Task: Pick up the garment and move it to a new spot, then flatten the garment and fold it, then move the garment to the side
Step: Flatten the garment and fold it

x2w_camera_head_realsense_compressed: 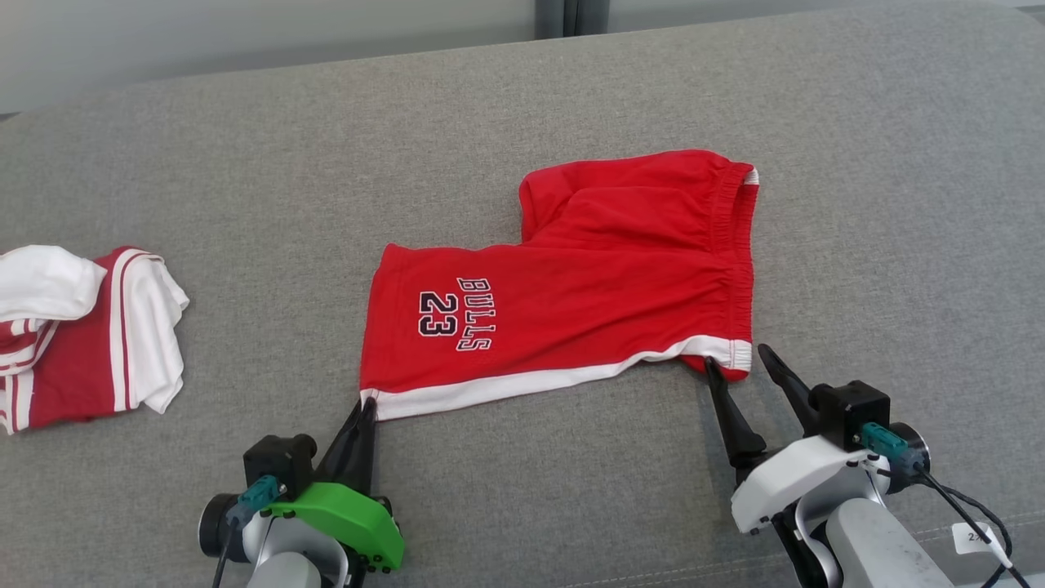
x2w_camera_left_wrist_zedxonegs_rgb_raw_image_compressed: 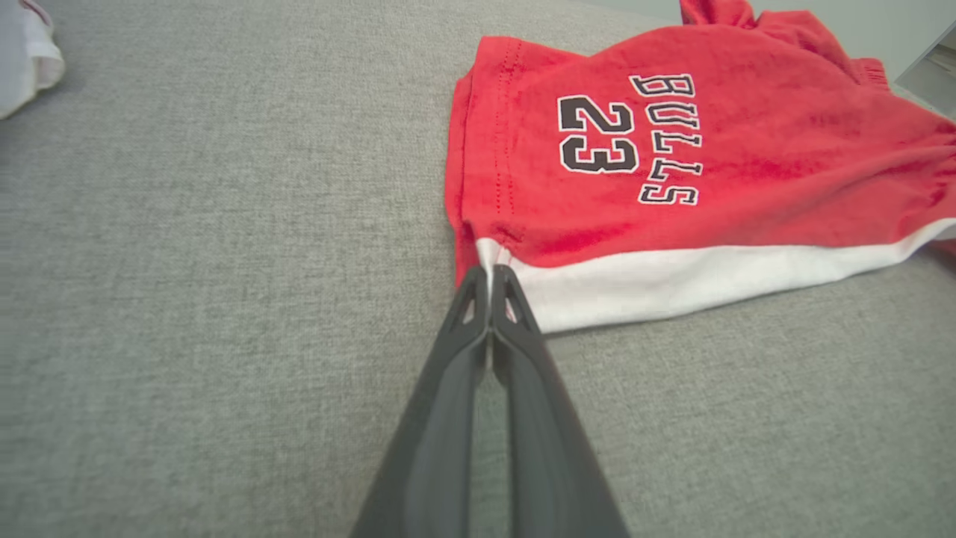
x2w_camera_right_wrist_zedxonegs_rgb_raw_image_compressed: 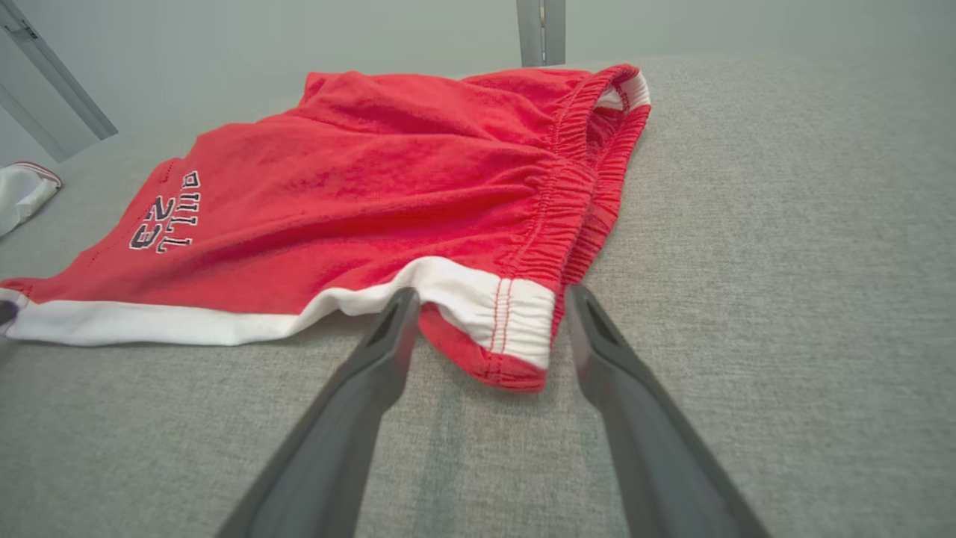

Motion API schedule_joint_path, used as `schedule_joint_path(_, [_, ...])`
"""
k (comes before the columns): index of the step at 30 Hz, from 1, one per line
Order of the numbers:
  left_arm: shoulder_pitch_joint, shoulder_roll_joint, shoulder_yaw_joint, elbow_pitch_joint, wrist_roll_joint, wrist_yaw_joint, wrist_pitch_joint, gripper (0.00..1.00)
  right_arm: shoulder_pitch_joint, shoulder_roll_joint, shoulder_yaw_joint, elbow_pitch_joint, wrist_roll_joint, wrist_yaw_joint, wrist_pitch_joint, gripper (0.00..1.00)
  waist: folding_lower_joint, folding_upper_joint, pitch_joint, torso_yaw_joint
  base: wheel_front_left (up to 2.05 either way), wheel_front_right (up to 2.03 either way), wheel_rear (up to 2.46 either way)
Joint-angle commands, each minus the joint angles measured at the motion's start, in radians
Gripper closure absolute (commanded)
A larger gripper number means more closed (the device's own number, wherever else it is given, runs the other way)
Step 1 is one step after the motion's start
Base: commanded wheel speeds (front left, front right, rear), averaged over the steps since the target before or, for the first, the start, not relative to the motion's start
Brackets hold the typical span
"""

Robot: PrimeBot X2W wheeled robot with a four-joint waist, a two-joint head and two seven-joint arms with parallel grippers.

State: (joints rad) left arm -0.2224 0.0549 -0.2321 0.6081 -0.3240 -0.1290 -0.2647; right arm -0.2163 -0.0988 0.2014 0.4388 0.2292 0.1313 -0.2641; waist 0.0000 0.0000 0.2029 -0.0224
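Observation:
Red shorts (x2w_camera_head_realsense_compressed: 588,278) with a white side stripe and "BULLS 23" print lie spread on the grey cushion, waistband to the right, one leg folded up at the back. My left gripper (x2w_camera_head_realsense_compressed: 367,407) is shut on the near left hem corner of the shorts (x2w_camera_left_wrist_zedxonegs_rgb_raw_image_compressed: 523,187), its fingers (x2w_camera_left_wrist_zedxonegs_rgb_raw_image_compressed: 489,280) pinching the white stripe. My right gripper (x2w_camera_head_realsense_compressed: 739,363) stands open at the near waistband corner. In the right wrist view that corner of the shorts (x2w_camera_right_wrist_zedxonegs_rgb_raw_image_compressed: 418,194) lies between the right gripper's (x2w_camera_right_wrist_zedxonegs_rgb_raw_image_compressed: 489,299) spread fingers, which do not clamp it.
A second red-and-white garment (x2w_camera_head_realsense_compressed: 73,327) lies crumpled at the left of the grey cushion (x2w_camera_head_realsense_compressed: 245,163); its white edge (x2w_camera_left_wrist_zedxonegs_rgb_raw_image_compressed: 26,56) shows at the left wrist view's corner. The cushion's back edge meets a pale wall (x2w_camera_head_realsense_compressed: 245,33).

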Motion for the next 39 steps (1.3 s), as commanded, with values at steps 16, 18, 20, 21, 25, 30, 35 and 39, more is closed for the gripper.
schedule_joint_path(16, [0.001, -0.003, 0.017, -0.025, 0.025, -0.002, 0.001, 1.00, -0.038, 0.003, 0.004, 0.078, 0.050, -0.001, 0.000, 0.00, 0.0000, 0.0000, 0.008, 0.028, 0.00, 0.00, 0.00])
schedule_joint_path(18, [0.002, -0.003, 0.017, -0.026, 0.028, -0.002, 0.001, 1.00, -0.036, 0.004, 0.005, 0.072, 0.060, -0.001, 0.000, 0.00, 0.0000, 0.0000, 0.008, 0.026, 0.00, 0.00, 0.00])
schedule_joint_path(20, [0.003, -0.003, 0.018, -0.027, 0.031, -0.002, 0.001, 1.00, -0.029, 0.006, -0.008, 0.057, 0.076, -0.001, 0.000, 0.00, 0.0000, 0.0000, 0.007, 0.024, 0.00, 0.00, 0.00])
schedule_joint_path(21, [0.003, -0.003, 0.017, -0.026, 0.030, -0.002, 0.001, 1.00, -0.023, 0.006, -0.016, 0.051, 0.082, -0.001, 0.000, 0.00, 0.0000, 0.0000, 0.007, 0.024, 0.00, 0.00, 0.00])
schedule_joint_path(25, [0.008, -0.003, 0.019, -0.021, 0.032, -0.002, 0.001, 1.00, -0.009, 0.002, -0.031, 0.035, 0.099, -0.001, 0.000, 0.00, 0.0000, 0.0000, 0.005, 0.023, 0.00, 0.00, 0.00])
schedule_joint_path(30, [0.010, -0.004, 0.017, -0.018, 0.031, -0.002, 0.001, 1.00, -0.011, -0.002, -0.027, 0.047, 0.094, -0.001, 0.000, 0.00, 0.0000, 0.0000, 0.007, 0.026, 0.00, 0.00, 0.00])
schedule_joint_path(35, [0.004, -0.003, 0.010, -0.016, 0.023, -0.002, 0.001, 1.00, -0.038, -0.002, -0.001, 0.078, 0.093, -0.001, 0.000, 0.78, 0.0000, 0.0000, 0.009, 0.033, 0.00, 0.00, 0.00])
schedule_joint_path(39, [0.003, -0.003, 0.010, -0.017, 0.020, -0.002, 0.001, 1.00, -0.042, -0.009, 0.013, 0.069, 0.103, -0.001, 0.000, 1.00, 0.0000, 0.0000, 0.000, 0.035, 0.00, 0.00, 0.00])
